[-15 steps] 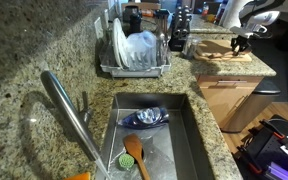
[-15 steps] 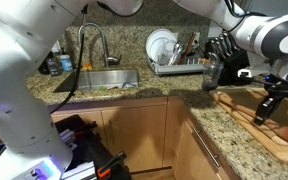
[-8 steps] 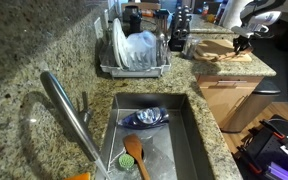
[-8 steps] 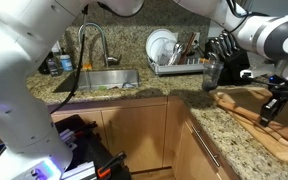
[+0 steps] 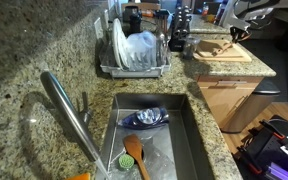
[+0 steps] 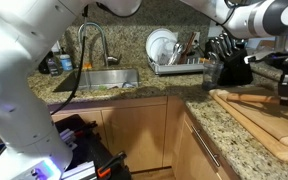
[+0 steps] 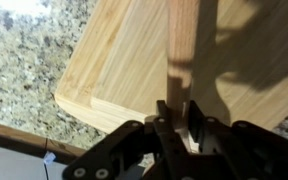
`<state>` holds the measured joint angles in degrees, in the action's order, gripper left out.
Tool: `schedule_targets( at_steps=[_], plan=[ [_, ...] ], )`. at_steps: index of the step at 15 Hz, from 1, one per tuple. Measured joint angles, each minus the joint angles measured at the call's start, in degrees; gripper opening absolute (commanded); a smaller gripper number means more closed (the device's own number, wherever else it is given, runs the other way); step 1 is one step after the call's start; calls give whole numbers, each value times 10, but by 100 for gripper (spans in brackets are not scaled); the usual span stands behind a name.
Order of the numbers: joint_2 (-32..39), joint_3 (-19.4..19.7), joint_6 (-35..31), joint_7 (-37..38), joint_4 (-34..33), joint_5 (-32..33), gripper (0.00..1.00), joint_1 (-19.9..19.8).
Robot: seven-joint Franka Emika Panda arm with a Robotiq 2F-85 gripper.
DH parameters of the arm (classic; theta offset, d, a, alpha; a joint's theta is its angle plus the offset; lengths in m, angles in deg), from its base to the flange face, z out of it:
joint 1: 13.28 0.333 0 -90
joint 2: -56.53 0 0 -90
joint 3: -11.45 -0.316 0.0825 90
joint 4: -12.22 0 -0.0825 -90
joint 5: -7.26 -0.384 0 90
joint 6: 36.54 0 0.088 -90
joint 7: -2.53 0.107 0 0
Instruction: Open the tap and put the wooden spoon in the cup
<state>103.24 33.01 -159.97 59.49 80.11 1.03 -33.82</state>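
My gripper (image 7: 176,125) is shut on the handle of the wooden spoon (image 7: 181,40) and holds it over a light wooden cutting board (image 7: 109,60). In an exterior view the gripper (image 6: 284,93) holds the spoon (image 6: 246,98) roughly level just above the board (image 6: 269,130). It is also at the far right in an exterior view (image 5: 236,32). The steel tap (image 5: 69,112) slants over the sink (image 5: 191,130), with its slim lever (image 5: 83,103) at the base. The tap also shows in an exterior view (image 6: 92,38). A clear cup stands next to the knife block.
In the sink lie another orange-brown spoon-shaped utensil (image 5: 134,154), a green one and a blue plastic package (image 5: 146,117). A dish rack (image 5: 134,58) with plates stands behind the sink. A knife block (image 6: 229,62) and a clear cup (image 6: 211,72) stand by the board.
My gripper has risen and shifted sideways with the wooden spoon. The spoon has come up off the cutting board and now hangs roughly level.
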Motion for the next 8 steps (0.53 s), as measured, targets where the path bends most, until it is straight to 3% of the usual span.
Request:
schedule_targets(
  at_steps=[6,7,8],
  plan=[
    [-21,50,-13,0,-66,136,6,85],
    [-26,52,-26,3,-72,138,23,91],
    [-32,50,-20,10,-77,119,23,90]
  ],
)
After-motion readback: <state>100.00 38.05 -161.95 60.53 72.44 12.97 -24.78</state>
